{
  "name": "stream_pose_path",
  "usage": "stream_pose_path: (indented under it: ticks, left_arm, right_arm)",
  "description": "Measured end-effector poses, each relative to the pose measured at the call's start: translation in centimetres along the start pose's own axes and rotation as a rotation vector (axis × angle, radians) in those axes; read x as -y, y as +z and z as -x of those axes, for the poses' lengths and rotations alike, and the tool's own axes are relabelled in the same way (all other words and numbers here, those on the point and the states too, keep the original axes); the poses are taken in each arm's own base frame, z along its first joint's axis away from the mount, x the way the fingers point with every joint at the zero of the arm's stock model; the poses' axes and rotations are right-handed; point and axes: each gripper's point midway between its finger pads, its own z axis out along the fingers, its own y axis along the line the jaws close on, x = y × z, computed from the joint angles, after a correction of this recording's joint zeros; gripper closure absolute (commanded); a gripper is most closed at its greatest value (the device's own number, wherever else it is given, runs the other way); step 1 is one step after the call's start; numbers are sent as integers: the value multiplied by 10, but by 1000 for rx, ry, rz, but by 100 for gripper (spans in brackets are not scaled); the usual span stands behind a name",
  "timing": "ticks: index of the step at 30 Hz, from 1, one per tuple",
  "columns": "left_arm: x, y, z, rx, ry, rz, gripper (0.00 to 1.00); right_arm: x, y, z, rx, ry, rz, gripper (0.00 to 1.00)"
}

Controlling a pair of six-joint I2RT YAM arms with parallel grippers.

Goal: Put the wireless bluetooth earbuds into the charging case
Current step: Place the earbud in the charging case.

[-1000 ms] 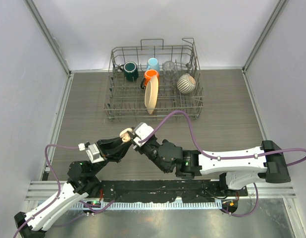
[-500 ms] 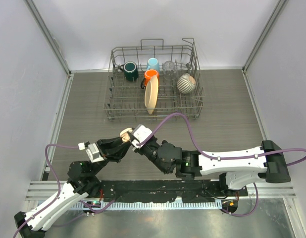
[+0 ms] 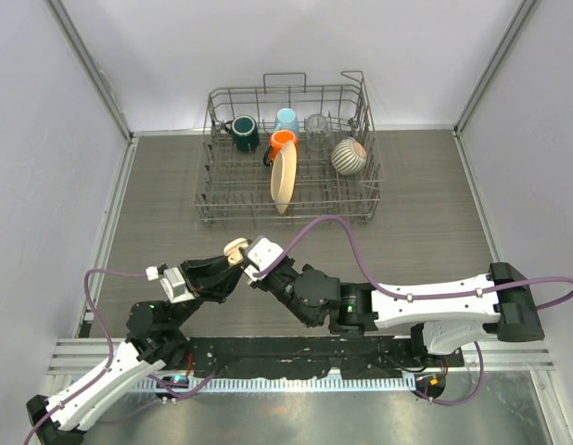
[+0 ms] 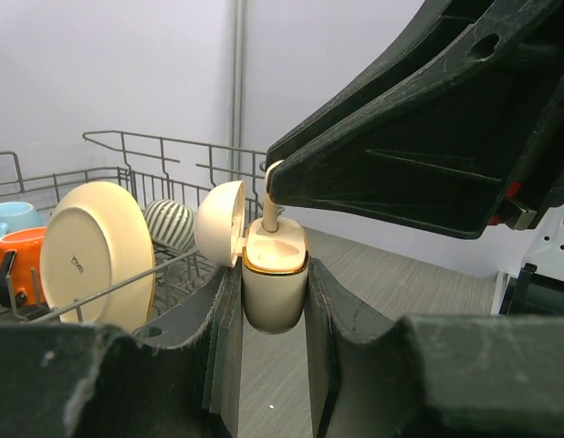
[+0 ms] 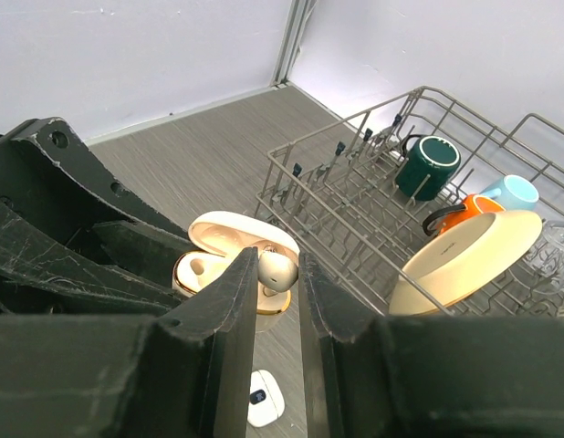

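L wrist: earbud head hidden behind R fingers; top view: charging case mostly covered.

Glossy plastic chrg case; metal wire rack

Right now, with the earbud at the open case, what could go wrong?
The earbud, pinched by the right claw, meets the case stem first; tilted, it could jam or slip free.
The left claw grips the case only by its sides; a downward push might slide it out.

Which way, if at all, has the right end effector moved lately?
Yes. The right end effector, pinching an earbud, has crept slightly left and down the view, away from the dish rack.
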Motion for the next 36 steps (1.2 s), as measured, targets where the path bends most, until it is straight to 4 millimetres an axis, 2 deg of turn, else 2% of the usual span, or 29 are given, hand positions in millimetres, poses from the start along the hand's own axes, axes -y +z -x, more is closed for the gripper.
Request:
stream_pose_path:
  ticks: [10,12,20,21,22,24,26,32,36]
  left_arm:
    - [-2,0,-2,-5,-1,10,100]
    - [-2,0,-3,-8,-1,12,100]
    - [-2,0,-3,-6,-1,12,100]
    - [-2,0,-2,-6,-1,12,100]
    - [-2,0,-2,-5,-1,12,100]
    - [-3,0,-2,-4,0,17,100]
    - [-5,0,-2,-3,0,25,100]
    - [-7,1,-3,-7,-1,36,100]
    - [-7,1,-3,-6,0,36,100]
  right_arm:
    - [-5,2,-14,-39,-23,-8,99]
    - [-5,2,-15,-42,-23,-9,95]
    - [-4,2,-14,-54,-7,-12,73]
    - [-4,2,-14,-59,-3,-12,69]
    - [-5,2,-14,-64,0,-12,59]
    - [-6,2,-11,-71,17,-10,55]
    - [-9,2,-8,-79,39,0,45]
    - [-17,-1,0,-82,111,34,33]
    - [-10,-7,14,-54,184,32,23]
